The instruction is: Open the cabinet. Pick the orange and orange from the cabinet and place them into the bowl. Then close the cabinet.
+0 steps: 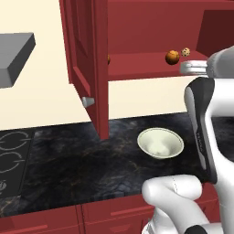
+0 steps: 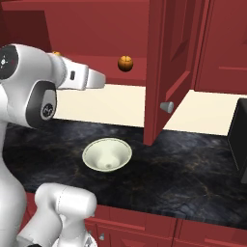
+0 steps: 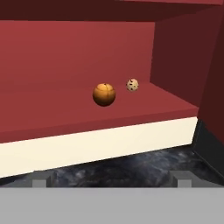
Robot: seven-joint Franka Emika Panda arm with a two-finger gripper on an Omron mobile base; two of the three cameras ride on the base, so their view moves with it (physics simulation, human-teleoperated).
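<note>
The dark red cabinet (image 1: pixel 137 68) (image 2: pixel 166 62) stands with both doors swung open. One orange (image 1: pixel 172 57) (image 2: pixel 125 63) (image 3: pixel 104 94) rests on its shelf (image 3: pixel 65 109), next to a tan speckled ball (image 1: pixel 185 52) (image 3: pixel 132 85). A second orange (image 1: pixel 109 59) (image 2: pixel 56 53) peeks out further left, mostly hidden by the door and my arm. On the counter below sits the cream bowl (image 1: pixel 160 142) (image 2: pixel 107 154). My gripper (image 1: pixel 186 68) (image 2: pixel 102 79) (image 3: pixel 112 181) hovers in front of the shelf edge, open, nothing between its fingertips (image 3: pixel 40 181).
The open left door (image 1: pixel 87 59) with its grey knob (image 1: pixel 87 101) juts over the dark marble counter (image 1: pixel 68 160). A cooktop (image 1: pixel 11 155) and grey hood (image 1: pixel 13 55) lie at the left. A dark object (image 2: pixel 239 140) stands at the right. Red drawer fronts (image 1: pixel 109 215) run below.
</note>
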